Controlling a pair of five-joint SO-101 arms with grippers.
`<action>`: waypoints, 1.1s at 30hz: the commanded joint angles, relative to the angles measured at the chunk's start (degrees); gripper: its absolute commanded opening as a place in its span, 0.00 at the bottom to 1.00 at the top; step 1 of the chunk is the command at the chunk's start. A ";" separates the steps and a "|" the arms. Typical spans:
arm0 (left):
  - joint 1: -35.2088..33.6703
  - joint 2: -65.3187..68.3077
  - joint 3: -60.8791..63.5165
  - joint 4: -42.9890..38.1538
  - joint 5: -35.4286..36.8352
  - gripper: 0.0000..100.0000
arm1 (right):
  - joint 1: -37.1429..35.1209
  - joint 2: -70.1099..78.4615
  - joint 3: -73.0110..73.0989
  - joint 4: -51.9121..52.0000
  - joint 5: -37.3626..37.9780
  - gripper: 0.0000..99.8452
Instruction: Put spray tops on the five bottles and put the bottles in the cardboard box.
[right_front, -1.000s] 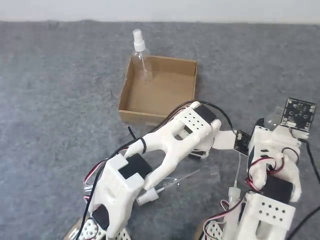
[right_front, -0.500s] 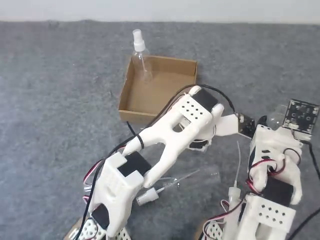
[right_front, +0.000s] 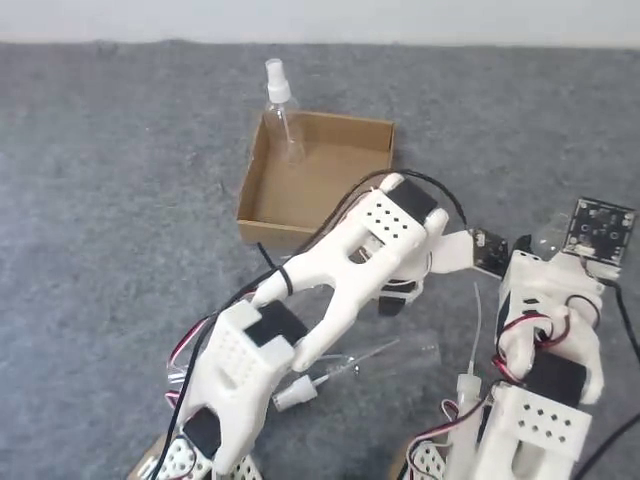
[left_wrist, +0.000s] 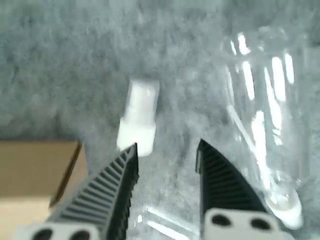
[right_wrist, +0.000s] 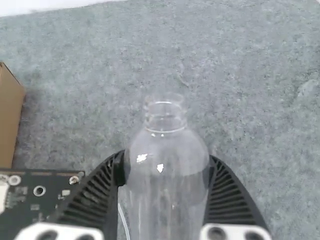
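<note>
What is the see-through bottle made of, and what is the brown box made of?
The clear uncapped bottle looks like thin, glossy plastic: you see the grey carpet through it and bright glints on its shoulder, though glass can't be ruled out. The brown open-topped box looks like matte cardboard: flat tan walls with thin edges and no shine.

The left gripper (left_wrist: 167, 150) is held forward with jaws apart; the right gripper (right_wrist: 166, 159) beside it clamps a bottle (right_wrist: 164, 127).
</note>
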 joint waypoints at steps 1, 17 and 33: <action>-0.35 3.08 -4.09 -2.20 -1.76 0.18 | 0.04 -1.36 -3.60 -0.75 0.18 0.09; -3.96 18.02 -18.86 -1.67 -1.85 0.12 | 0.04 -1.36 -3.60 -0.92 0.18 0.09; -4.04 16.62 -23.96 4.66 7.30 0.01 | -0.22 -1.36 -3.25 -1.01 0.18 0.09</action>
